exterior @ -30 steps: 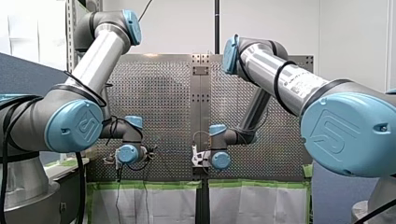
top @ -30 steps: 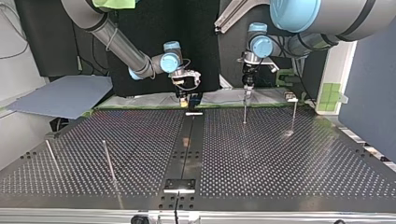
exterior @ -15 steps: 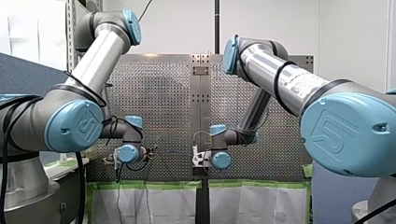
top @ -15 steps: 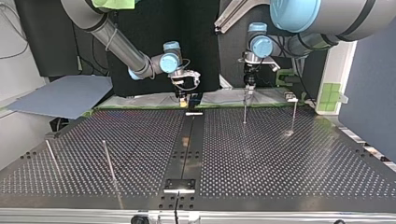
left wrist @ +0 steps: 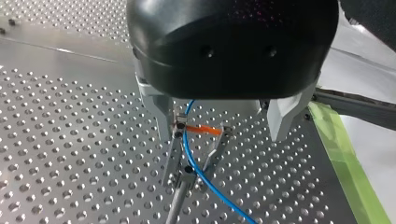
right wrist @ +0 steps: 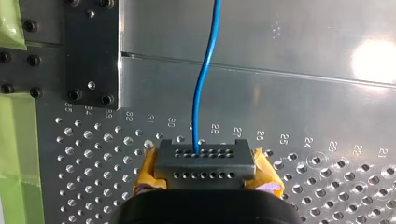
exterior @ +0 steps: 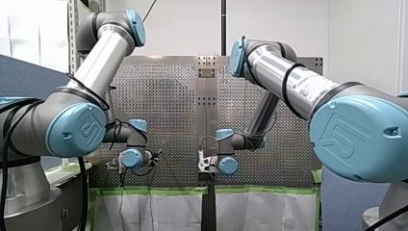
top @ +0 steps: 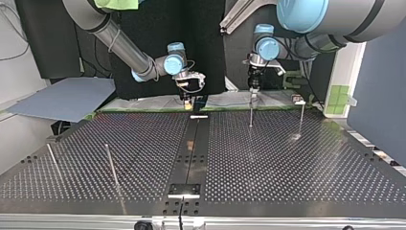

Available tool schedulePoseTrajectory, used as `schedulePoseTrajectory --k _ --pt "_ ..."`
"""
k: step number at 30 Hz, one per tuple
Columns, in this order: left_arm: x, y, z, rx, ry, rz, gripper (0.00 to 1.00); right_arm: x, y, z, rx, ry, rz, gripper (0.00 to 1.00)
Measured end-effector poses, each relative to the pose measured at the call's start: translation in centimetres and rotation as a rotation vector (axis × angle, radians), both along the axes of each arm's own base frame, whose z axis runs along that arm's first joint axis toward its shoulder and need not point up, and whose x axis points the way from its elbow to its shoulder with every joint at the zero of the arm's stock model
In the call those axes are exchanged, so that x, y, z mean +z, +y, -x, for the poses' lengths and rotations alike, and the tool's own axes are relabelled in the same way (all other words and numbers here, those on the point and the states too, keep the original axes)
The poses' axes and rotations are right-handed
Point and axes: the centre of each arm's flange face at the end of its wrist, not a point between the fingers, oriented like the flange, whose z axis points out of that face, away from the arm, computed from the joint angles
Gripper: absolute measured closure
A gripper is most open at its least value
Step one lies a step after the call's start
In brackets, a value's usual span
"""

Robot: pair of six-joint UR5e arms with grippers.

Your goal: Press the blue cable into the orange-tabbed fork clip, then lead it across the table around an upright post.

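Blue cable (right wrist: 204, 70) work sits at the far edge of the perforated table (top: 287, 167) in the top view, and we report from the table down to the smallest part. My right gripper (right wrist: 205, 163) is near the middle of that edge. Its yellow pads (right wrist: 264, 175) show at either side of a grey perforated block (right wrist: 224, 156) at its tip. The cable runs straight out from that block, so we judge this gripper closed on the cable. My left gripper (left wrist: 220, 135) hangs directly over an upright post (left wrist: 173, 205). Its two metal fingers (left wrist: 156, 114) stand well apart, one on each side of the clip, gripping nothing that we can see. The fork clip (left wrist: 215, 147) sits on top of that post, its prongs spreading up toward the gripper. The cable comes from under the left gripper's body, runs down inside the fork beside one prong, then leaves across the table. It appears to lie in the throat, though we cannot confirm it is fully seated. The orange tab (left wrist: 203, 129) spans the fork's mouth, just beside the cable. In our judgement the cable is light, thin and limp: it bends in soft curves, would sag without tension, and may slip through smooth metal. We would take hold close beside the clip, across the cable's width, under gentle tension.
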Motion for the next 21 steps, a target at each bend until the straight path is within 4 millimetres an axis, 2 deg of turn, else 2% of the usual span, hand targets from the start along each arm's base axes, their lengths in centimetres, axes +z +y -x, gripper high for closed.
schedulePoseTrajectory --k 7,21 --pt "0.7 -1.5 -1.6 -0.026 0.002 -0.001 0.00 0.0 0.0 0.0 -0.001 -0.002 -0.002 1.00" --pt "1.6 -3.7 -2.6 -0.015 0.003 0.053 0.00 0.0 -0.3 0.3 -0.006 -0.004 -0.001 1.00"
